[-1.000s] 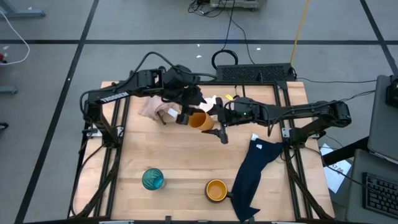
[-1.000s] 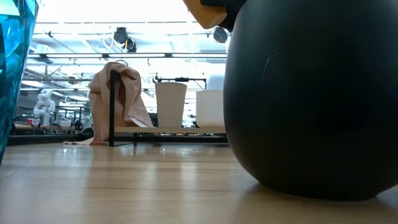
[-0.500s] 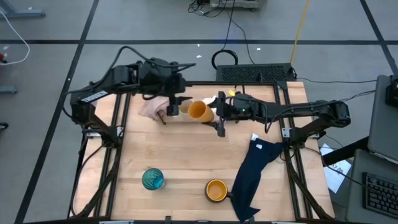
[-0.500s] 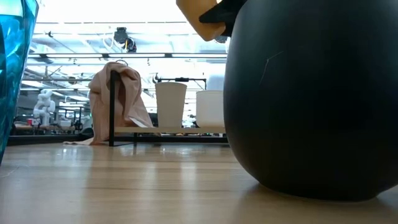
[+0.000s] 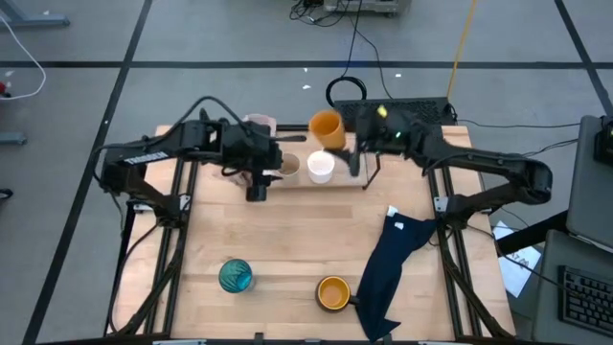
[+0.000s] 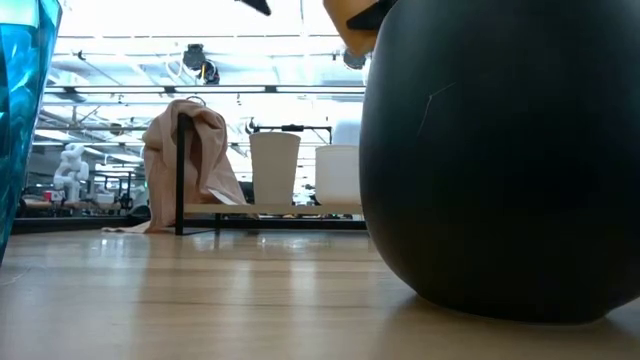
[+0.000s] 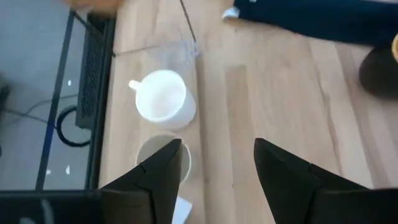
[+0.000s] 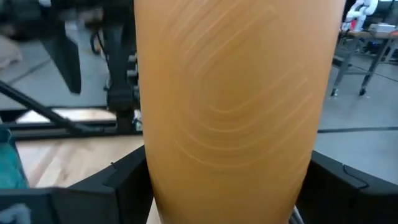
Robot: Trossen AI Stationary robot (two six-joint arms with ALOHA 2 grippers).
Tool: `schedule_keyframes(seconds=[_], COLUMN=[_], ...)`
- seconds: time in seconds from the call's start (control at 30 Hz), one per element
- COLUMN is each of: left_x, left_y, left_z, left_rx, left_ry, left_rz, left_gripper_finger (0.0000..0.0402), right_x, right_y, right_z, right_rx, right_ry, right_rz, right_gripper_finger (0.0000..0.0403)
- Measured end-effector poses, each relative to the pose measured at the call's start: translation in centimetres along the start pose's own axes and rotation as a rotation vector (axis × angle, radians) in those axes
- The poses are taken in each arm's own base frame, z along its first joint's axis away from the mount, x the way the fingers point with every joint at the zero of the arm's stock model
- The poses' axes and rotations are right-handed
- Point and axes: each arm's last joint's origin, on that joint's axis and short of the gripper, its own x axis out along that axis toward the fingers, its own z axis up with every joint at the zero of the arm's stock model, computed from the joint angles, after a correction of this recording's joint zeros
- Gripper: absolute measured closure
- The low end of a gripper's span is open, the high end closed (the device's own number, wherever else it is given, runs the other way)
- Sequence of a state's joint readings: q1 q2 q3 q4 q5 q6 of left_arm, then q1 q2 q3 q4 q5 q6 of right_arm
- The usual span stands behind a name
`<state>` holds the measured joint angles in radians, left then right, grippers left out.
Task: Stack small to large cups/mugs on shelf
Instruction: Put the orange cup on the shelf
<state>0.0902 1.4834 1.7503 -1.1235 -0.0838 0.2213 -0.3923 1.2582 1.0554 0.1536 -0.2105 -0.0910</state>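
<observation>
Right fingers [image 5: 347, 146] grasp the small orange ridged cup [image 5: 327, 127], upright above the black wire shelf [image 5: 369, 174]. White handled mug [image 5: 320, 167] and beige cup [image 5: 286, 166] stand mouth-up, empty. Left fingers [image 5: 258, 188] released beside the beige cup.

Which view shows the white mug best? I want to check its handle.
The left wrist view: the white mug shows from above, handle visible, beyond the open left gripper. The high view shows it small; the low view only side-on; the right wrist view not at all.
</observation>
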Motion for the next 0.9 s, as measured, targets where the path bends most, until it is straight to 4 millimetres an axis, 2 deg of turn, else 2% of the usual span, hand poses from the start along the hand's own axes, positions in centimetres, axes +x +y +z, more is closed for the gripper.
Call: schedule_keyframes(seconds=[0.17, 0.37, 0.6, 0.77, 0.9], left_x=[1.3, 2.6, 5.3, 7.5, 8.1], left_y=[-0.4, -0.7, -0.4, 0.2, 1.1], left_z=[-1.5, -2.6, -3.9, -4.7, -5.3], left_rx=[-0.038, -0.054, -0.07, -0.034, -0.051], left_ry=[0.027, -0.046, -0.063, -0.126, -0.132], left_rz=[0.0, 0.02, 0.05, 0.097, 0.126], left_gripper_finger=[0.0199, 0.0199, 0.0199, 0.0199, 0.0199], right_x=[-1.6, -2.8, -4.6, -3.9, -2.4], right_y=[-3.0, -6.4, -10.4, -12.7, -13.2], right_z=[0.5, 0.4, -0.1, -2.3, -3.4], right_rx=[0.023, -0.004, 0.021, 0.079, 0.117], right_ry=[-0.059, -0.095, -0.124, -0.064, -0.069], right_rz=[0.067, 0.025, -0.027, -0.048, -0.013], right_gripper_finger=[0.0115, 0.0115, 0.0115, 0.0115, 0.0115])
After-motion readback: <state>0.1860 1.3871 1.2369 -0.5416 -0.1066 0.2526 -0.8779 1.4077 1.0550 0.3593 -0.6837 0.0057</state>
